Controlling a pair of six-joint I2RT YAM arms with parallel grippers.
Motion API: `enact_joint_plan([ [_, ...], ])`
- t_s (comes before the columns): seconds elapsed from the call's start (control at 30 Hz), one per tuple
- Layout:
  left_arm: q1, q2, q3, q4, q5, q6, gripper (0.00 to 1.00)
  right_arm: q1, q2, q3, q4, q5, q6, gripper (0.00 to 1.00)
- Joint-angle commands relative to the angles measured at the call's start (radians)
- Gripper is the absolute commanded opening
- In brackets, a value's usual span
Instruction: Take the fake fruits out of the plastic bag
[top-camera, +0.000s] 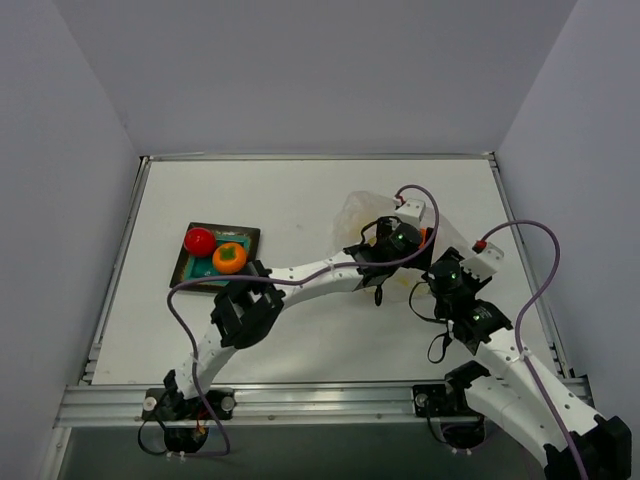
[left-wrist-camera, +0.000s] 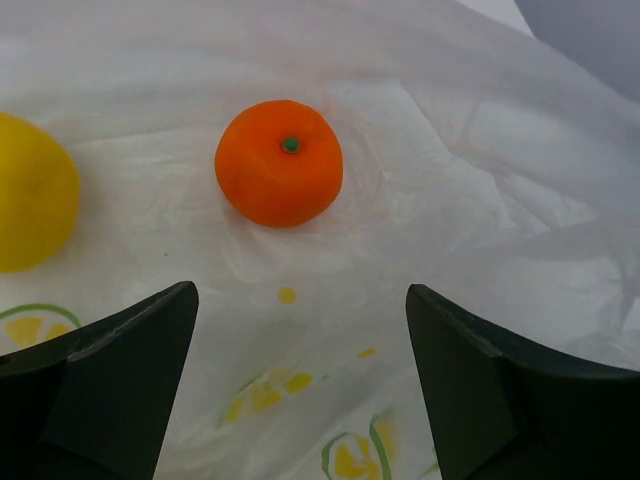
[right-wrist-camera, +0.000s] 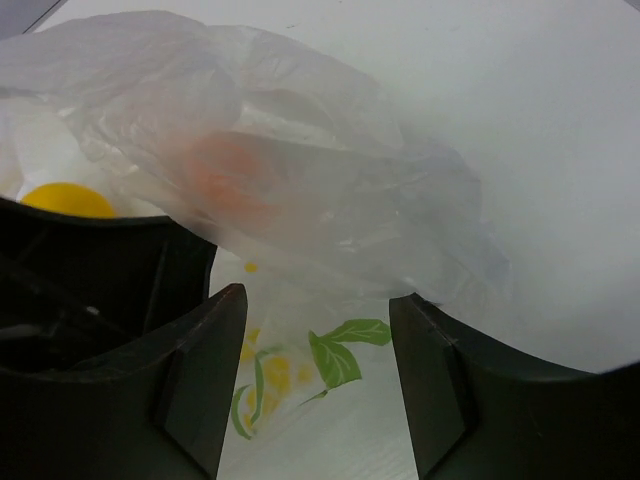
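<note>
My left gripper (left-wrist-camera: 300, 290) is wide open, nothing in it, pointed at a glossy orange plastic fruit (left-wrist-camera: 280, 162) lying on the thin whitish see-through plastic bag (left-wrist-camera: 500, 150), with a yellow plastic fruit (left-wrist-camera: 30, 190) beside it. My right gripper (right-wrist-camera: 318, 295) is open too, at the bag's edge. 2 more are out, well away from the bag: a red fruit (top-camera: 199, 240) and an orange fruit with green calyx (top-camera: 229, 258) on a dark square plate (top-camera: 250, 232).

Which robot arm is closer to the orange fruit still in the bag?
Left. The left end effector, open, points straight at the orange fruit, which lies just ahead of it. The right end effector is outside the plastic bag, with plastic between.
</note>
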Motion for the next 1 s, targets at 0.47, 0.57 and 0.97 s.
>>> enact_joint_plan([
  [0.47, 0.089, 0.453, 0.652, -0.217, 0.054, 0.116, 0.94, -0.068, -0.007, -0.121, 0.244, -0.209, -0.018, 0.39],
  [0.57, 0.098, 0.516, 0.741, -0.256, 0.064, 0.115, 0.94, -0.070, -0.013, -0.127, 0.245, -0.214, -0.023, 0.39],
  [0.97, 0.114, 0.268, 0.362, -0.003, 0.159, 0.116, 0.57, -0.071, 0.010, -0.148, 0.273, -0.218, -0.027, 0.39],
])
